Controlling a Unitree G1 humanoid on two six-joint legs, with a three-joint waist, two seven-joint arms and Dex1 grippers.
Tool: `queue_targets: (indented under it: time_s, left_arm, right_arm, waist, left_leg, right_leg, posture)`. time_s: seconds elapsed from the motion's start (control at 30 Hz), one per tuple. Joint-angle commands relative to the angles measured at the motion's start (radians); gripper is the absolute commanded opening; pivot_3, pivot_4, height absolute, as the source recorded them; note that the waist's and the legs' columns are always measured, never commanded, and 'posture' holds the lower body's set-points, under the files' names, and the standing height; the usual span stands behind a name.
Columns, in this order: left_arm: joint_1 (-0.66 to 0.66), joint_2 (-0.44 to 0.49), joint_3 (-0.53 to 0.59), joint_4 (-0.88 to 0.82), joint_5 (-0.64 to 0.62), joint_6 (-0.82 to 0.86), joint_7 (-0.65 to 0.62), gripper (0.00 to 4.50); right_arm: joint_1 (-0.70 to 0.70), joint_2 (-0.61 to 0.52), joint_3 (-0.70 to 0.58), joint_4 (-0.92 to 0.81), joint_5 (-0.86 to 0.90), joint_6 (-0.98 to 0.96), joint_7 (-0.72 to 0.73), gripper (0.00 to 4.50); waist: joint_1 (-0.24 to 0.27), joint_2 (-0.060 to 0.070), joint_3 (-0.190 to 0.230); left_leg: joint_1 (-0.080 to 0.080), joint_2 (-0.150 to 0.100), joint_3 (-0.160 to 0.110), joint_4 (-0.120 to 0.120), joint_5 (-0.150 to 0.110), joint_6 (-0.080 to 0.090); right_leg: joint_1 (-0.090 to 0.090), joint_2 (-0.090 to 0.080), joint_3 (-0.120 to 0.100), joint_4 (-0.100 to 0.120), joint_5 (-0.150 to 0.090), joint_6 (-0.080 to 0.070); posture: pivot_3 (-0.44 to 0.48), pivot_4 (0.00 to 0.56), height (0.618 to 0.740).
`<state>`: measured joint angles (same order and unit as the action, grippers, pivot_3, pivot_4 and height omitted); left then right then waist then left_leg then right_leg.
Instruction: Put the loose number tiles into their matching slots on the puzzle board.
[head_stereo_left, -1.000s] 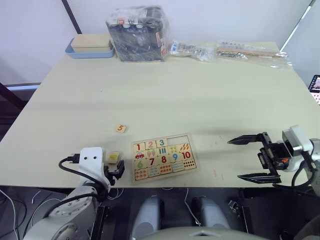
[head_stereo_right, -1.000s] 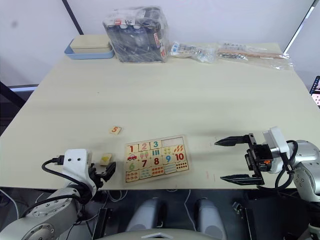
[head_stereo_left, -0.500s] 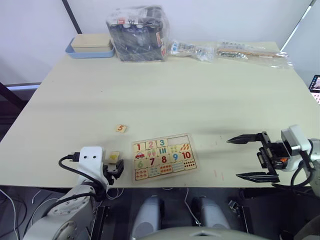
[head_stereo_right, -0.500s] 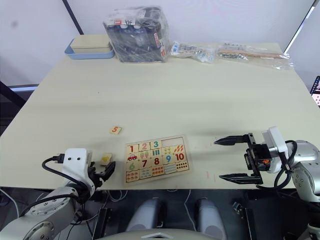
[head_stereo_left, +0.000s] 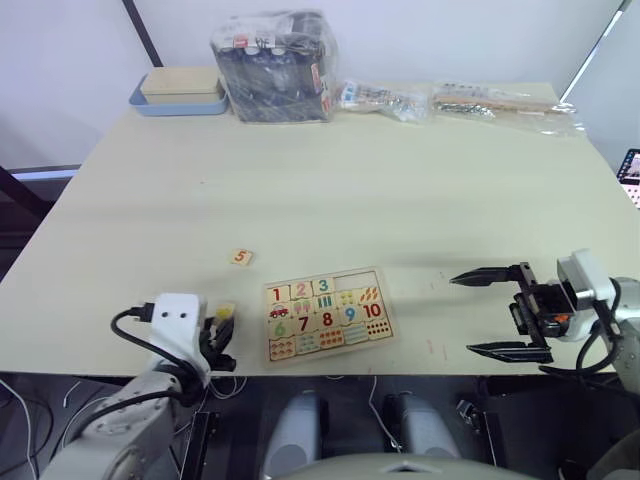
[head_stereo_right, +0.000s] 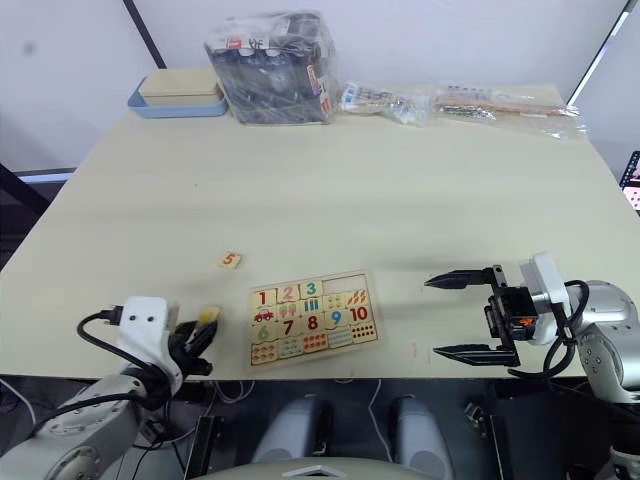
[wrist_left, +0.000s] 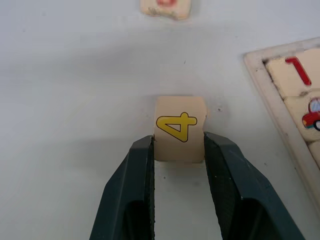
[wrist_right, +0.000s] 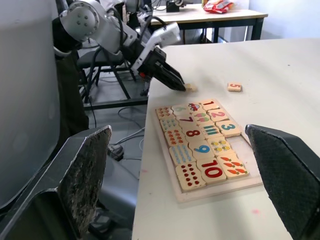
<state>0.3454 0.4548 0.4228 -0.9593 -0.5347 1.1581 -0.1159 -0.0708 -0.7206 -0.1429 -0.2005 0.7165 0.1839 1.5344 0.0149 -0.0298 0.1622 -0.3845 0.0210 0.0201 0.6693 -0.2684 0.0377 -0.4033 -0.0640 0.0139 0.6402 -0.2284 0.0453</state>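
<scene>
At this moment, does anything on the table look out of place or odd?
Two number tiles sit off the puzzle board: the 5 tile lies alone on the table beyond the board's left corner, and the 4 tile is between the left gripper fingers. The board's top row has two empty slots. Nothing looks spilled or damaged.

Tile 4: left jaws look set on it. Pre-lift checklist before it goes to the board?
1. Left gripper on the 4 tile: jaws against both side edges, ok.
2. Tile centred between the jaws: ok.
3. 4 and 5 slots on the puzzle board: both empty, ok.
4. Path from tile to board: bare table, ok.
5. Right gripper: open, apart from the board, ok.
6. 5 tile: loose on the table, not ok yet.
</scene>
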Motion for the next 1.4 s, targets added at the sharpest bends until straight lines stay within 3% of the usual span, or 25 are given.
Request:
queue_targets:
  time_s: [0.03,0.1,0.2,0.3,0.4,0.57,0.67,0.73,0.87,1.03,1.1,1.23,1.3,1.4]
  left_arm:
    - [-0.012,0.064,0.078,-0.040,-0.060,-0.018,-0.105,0.95]
    - [-0.027,0.147,0.150,-0.030,-0.136,-0.005,-0.211,0.95]
    - [-0.076,0.386,0.251,0.029,-0.256,0.000,-0.452,0.95]
    - [-0.157,0.567,0.260,0.118,-0.314,-0.016,-0.597,0.95]
    - [-0.235,0.722,0.208,0.199,-0.331,-0.057,-0.735,0.95]
    - [-0.413,0.892,0.062,0.325,-0.355,-0.104,-0.866,0.95]
    - [-0.630,1.035,-0.169,0.406,-0.345,-0.117,-0.972,0.95]
    - [-0.874,1.016,-0.362,0.435,-0.317,-0.057,-1.017,0.95]
    - [-1.295,0.934,-0.771,0.436,-0.114,0.070,-1.156,0.95]
    - [-1.628,0.766,-1.139,0.545,0.073,0.154,-1.268,0.95]
    - [-1.707,0.685,-1.237,0.599,0.112,0.188,-1.277,0.95]
    - [-1.757,0.598,-1.329,0.661,0.163,0.206,-1.270,0.95]
    - [-1.755,0.565,-1.354,0.677,0.181,0.211,-1.254,0.95]
    - [-1.695,0.422,-1.373,0.726,0.226,0.218,-1.136,0.95]
  right_arm:
    - [-0.016,0.006,-0.012,-0.037,0.008,-0.020,-0.015,4.50]
    - [-0.017,0.010,-0.017,-0.038,0.013,-0.024,-0.019,4.50]
    - [-0.019,0.001,-0.035,-0.041,0.034,-0.022,-0.005,4.50]
    - [-0.030,-0.012,-0.048,-0.034,0.041,-0.020,0.004,4.50]
    - [-0.055,-0.019,-0.057,-0.028,0.050,-0.015,-0.001,4.50]
    - [-0.078,-0.030,-0.073,-0.040,0.069,0.003,-0.012,4.50]
    - [-0.067,-0.036,-0.093,-0.073,0.064,0.005,-0.046,4.50]
    - [-0.046,-0.037,-0.111,-0.094,0.060,0.003,-0.067,4.50]
    - [-0.009,-0.028,-0.126,-0.120,0.046,-0.014,-0.096,4.50]
    - [0.020,-0.012,-0.123,-0.166,0.035,-0.024,-0.144,4.50]
    - [0.031,-0.014,-0.129,-0.179,0.037,-0.027,-0.152,4.50]
    - [0.041,-0.020,-0.136,-0.189,0.034,-0.033,-0.164,4.50]
    - [0.051,-0.022,-0.137,-0.195,0.031,-0.037,-0.169,4.50]
    - [0.072,-0.026,-0.143,-0.182,0.025,-0.044,-0.163,4.50]
  waist:
    - [0.000,0.000,0.000]
    - [-0.001,0.000,0.001]
    - [0.002,0.000,0.002]
    - [0.001,0.005,0.004]
    - [-0.002,0.006,0.006]
    - [-0.002,0.005,0.008]
    - [0.003,0.005,0.009]
    - [0.004,0.006,0.009]
    - [0.000,0.005,0.009]
    - [-0.001,0.004,0.010]
    - [-0.002,0.004,0.010]
    - [-0.005,0.004,0.010]
    - [-0.005,0.004,0.010]
    - [0.001,0.004,0.010]
  left_leg:
    - [0.000,0.000,0.000,0.000,0.000,0.000]
    - [-0.001,0.000,0.000,0.000,0.000,0.000]
    - [-0.002,0.000,-0.001,0.000,0.000,0.000]
    - [-0.002,-0.001,-0.001,0.000,0.000,0.000]
    - [-0.003,-0.002,0.001,-0.001,0.000,0.000]
    - [-0.004,-0.001,0.002,-0.004,0.000,0.001]
    - [-0.010,-0.001,-0.001,-0.002,0.000,0.000]
    - [-0.012,-0.001,-0.001,-0.002,0.000,0.000]
    - [-0.014,-0.007,0.000,-0.001,0.000,0.001]
    - [-0.015,-0.008,-0.001,0.001,0.000,0.001]
    - [-0.015,-0.008,-0.001,0.001,0.000,0.001]
    - [-0.015,-0.008,-0.004,0.002,0.000,0.001]
    - [-0.015,-0.009,-0.005,0.002,0.000,0.001]
    - [-0.015,-0.009,-0.007,0.002,0.000,0.001]
  right_leg:
    - [0.000,0.000,0.000,0.000,0.000,0.000]
    - [0.000,-0.001,0.000,-0.001,0.000,0.000]
    - [-0.002,-0.001,-0.002,-0.001,0.000,0.000]
    - [-0.002,0.000,-0.003,-0.001,0.000,0.000]
    - [-0.002,0.001,-0.004,-0.003,0.000,0.000]
    - [-0.003,0.003,-0.004,-0.004,0.000,0.001]
    - [-0.006,0.007,-0.005,-0.006,0.000,0.001]
    - [-0.006,0.008,-0.004,-0.008,0.000,0.001]
    - [-0.005,0.012,0.000,-0.009,0.003,0.007]
    - [-0.005,0.016,0.007,-0.008,0.001,0.011]
    - [-0.005,0.017,0.007,-0.007,0.001,0.011]
    - [-0.006,0.017,0.010,-0.006,0.001,0.011]
    - [-0.006,0.017,0.010,-0.004,0.001,0.011]
    - [-0.006,0.017,0.010,-0.004,0.001,0.011]
  posture:
    - [0.000,0.150,0.740]
    - [0.000,0.150,0.740]
    - [0.000,0.150,0.740]
    - [0.000,0.150,0.740]
    - [0.000,0.150,0.740]
    - [0.000,0.150,0.740]
    - [0.000,0.150,0.740]
    - [0.000,0.150,0.740]
    - [0.000,0.150,0.740]
    - [0.000,0.150,0.740]
    - [0.000,0.150,0.740]
    - [0.000,0.150,0.740]
    - [0.000,0.150,0.740]
    - [0.000,0.150,0.740]
